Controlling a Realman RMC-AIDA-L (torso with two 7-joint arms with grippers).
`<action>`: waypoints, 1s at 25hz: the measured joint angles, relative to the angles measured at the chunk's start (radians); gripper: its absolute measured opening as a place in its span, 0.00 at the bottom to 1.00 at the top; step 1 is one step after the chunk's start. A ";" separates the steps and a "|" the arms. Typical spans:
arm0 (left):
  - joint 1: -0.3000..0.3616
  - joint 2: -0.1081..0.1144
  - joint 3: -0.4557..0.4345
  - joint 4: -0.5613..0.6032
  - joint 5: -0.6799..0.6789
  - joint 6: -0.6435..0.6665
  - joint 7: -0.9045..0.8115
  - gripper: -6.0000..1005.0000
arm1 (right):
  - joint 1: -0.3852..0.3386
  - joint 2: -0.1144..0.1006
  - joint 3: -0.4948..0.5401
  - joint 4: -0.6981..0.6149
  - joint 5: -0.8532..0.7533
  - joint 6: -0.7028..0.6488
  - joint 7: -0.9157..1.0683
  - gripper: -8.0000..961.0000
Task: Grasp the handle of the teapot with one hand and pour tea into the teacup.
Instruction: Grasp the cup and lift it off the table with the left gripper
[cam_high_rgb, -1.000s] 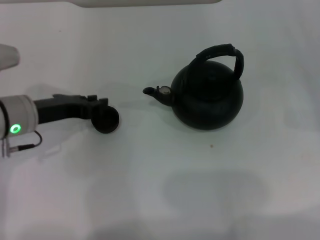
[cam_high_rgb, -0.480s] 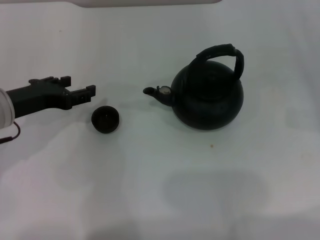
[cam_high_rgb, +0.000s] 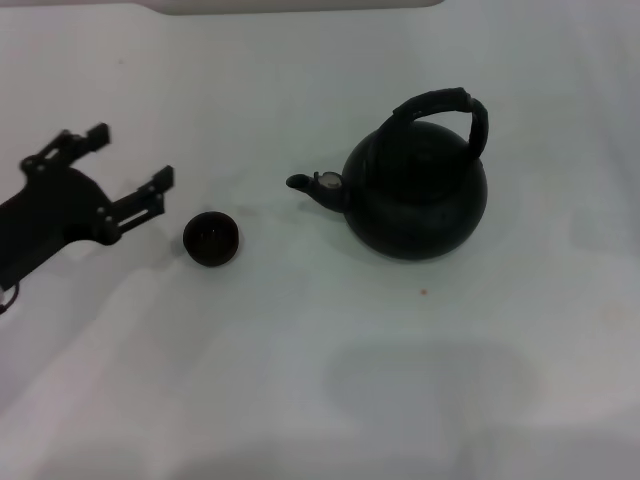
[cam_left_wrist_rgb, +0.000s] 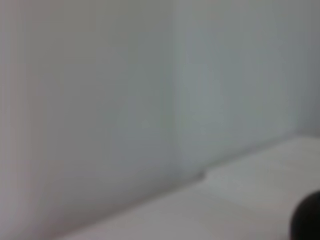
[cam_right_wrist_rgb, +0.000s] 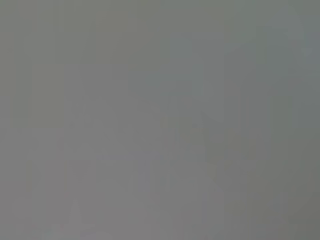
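Hovering at the left of the white worktop (cam_high_rgb: 300, 380), the left end effector (cam_high_rgb: 132, 160) has its fingers spread wide and holds nothing, just beside the teacup (cam_high_rgb: 210, 239) but not touching it. The right end effector is out of sight. The teapot (cam_high_rgb: 415, 195) stands upright, well apart to the right, spout aimed at the teacup. To grasp well, an end effector should come down over the handle (cam_high_rgb: 448, 110) and close across its arch (the top looks freest). Nothing blocks the way.
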 joint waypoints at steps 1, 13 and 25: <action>0.001 0.001 0.011 -0.034 -0.067 0.015 0.081 0.88 | 0.002 0.000 0.000 0.000 0.000 0.003 -0.004 0.89; -0.203 -0.003 0.025 -0.570 -0.395 0.270 0.441 0.88 | 0.038 0.012 -0.011 -0.041 -0.008 0.090 -0.046 0.88; -0.207 -0.006 0.130 -0.647 -0.529 0.344 0.425 0.88 | 0.054 0.007 -0.002 -0.040 -0.003 0.125 -0.051 0.88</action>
